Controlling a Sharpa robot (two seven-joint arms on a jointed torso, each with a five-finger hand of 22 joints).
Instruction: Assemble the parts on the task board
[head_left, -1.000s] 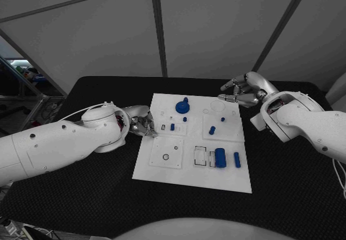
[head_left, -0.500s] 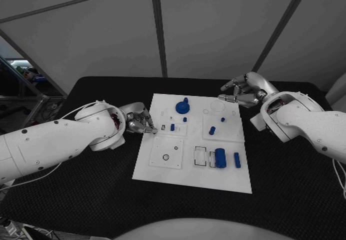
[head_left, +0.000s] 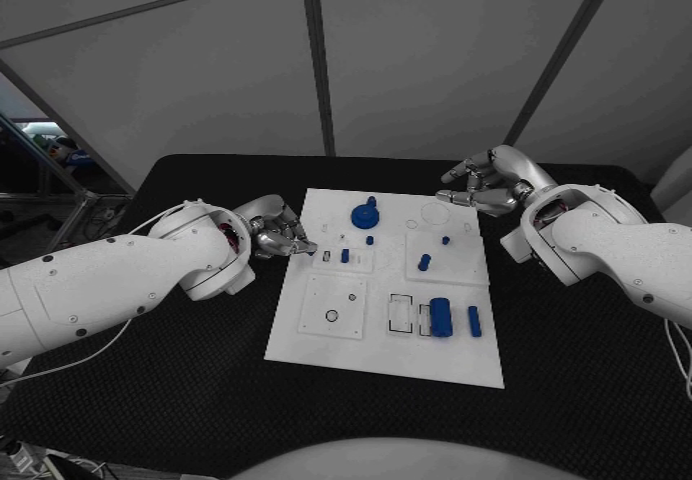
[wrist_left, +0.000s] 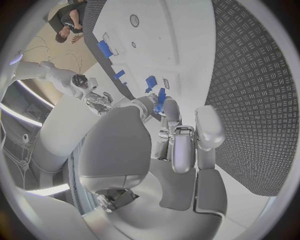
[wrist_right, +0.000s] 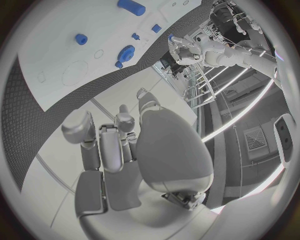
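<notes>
The left hand hovers just beside the task board with fingers curled on what looks like a small blue part, so a misjudged reach could knock the small blue peg nearby, while the right hand waits loosely curled and empty.

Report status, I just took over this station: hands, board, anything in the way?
Left hand at the task board left edge, apparently holding a small blue part. Right hand curled, empty, off the far right corner. Blue parts sit on the board. Nothing obstructing.
</notes>
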